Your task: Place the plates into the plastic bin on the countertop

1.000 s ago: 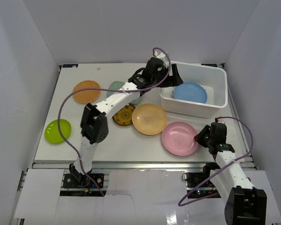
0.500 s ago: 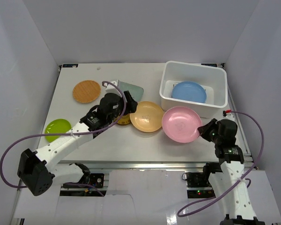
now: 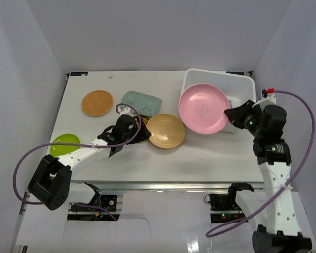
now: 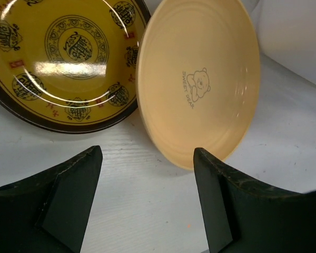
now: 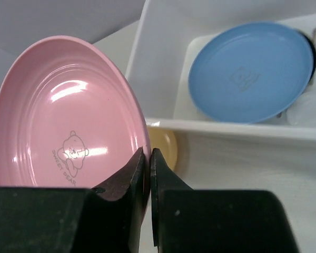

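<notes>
My right gripper [image 3: 233,115] is shut on the rim of the pink plate [image 3: 204,108] and holds it tilted in the air over the near left edge of the white plastic bin [image 3: 219,74]. In the right wrist view the jaws [image 5: 149,156] pinch the pink plate's [image 5: 68,116] edge. A blue plate [image 5: 250,71] lies in the bin [image 5: 163,47]. My left gripper [image 3: 146,135] is open and low over the countertop, just short of the peach plate [image 3: 166,130]. The peach plate [image 4: 200,79] and the black-and-yellow plate [image 4: 63,52] lie ahead of its fingers [image 4: 147,158].
An orange woven-look plate [image 3: 97,103] and a pale teal rectangular plate [image 3: 141,103] lie at the back left of the countertop [image 3: 163,158]. A lime green plate [image 3: 66,145] lies near the left edge. White walls enclose the table.
My right gripper has lifted the pink plate off the table and carried it up toward the bin. My left arm has drawn back from the bin to the peach plate.
</notes>
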Available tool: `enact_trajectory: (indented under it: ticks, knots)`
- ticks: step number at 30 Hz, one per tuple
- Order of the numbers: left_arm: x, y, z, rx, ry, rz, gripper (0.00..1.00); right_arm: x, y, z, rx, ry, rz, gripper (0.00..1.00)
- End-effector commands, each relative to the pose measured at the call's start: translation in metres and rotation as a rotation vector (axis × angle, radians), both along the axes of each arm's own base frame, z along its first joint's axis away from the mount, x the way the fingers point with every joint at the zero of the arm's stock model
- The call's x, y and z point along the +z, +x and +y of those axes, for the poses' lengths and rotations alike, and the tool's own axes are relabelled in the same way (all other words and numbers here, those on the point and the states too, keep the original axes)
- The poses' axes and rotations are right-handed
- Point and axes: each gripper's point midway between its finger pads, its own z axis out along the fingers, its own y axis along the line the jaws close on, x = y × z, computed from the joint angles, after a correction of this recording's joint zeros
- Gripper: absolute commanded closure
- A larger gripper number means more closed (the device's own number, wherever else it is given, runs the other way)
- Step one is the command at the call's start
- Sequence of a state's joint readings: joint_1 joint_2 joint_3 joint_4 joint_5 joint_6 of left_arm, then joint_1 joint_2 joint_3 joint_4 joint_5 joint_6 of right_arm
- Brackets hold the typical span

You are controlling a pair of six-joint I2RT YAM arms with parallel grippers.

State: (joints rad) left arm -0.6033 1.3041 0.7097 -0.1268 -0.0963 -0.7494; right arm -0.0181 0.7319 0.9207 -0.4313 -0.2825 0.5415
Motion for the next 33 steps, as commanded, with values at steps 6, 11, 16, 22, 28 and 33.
enact_trajectory:
  ticks: [6, 11, 16, 22, 28, 33]
  knots:
    - [-0.006, 0.008, -0.020, -0.027, -0.076, 0.012, 0.21, 0.024, 0.109, -0.068, -0.330, -0.187, -0.035, 0.92]
    - [-0.019, 0.016, -0.028, -0.032, -0.056, 0.039, 0.24, -0.010, 0.133, -0.079, -0.387, -0.187, 0.033, 0.53]
    - [-0.020, 0.026, -0.036, -0.031, -0.062, 0.025, 0.32, -0.028, 0.127, -0.074, -0.359, -0.180, 0.059, 0.12]
    - [-0.029, 0.030, -0.038, -0.020, -0.044, 0.032, 0.51, -0.024, 0.096, -0.059, -0.299, -0.130, -0.012, 0.14]
    - [-0.014, 0.026, -0.038, -0.042, -0.048, 0.011, 1.00, -0.025, 0.078, -0.055, -0.278, -0.121, -0.030, 0.14]
    - [0.007, 0.012, -0.019, -0.028, 0.005, 0.010, 1.00, -0.016, 0.073, -0.043, -0.220, -0.092, -0.055, 0.14]
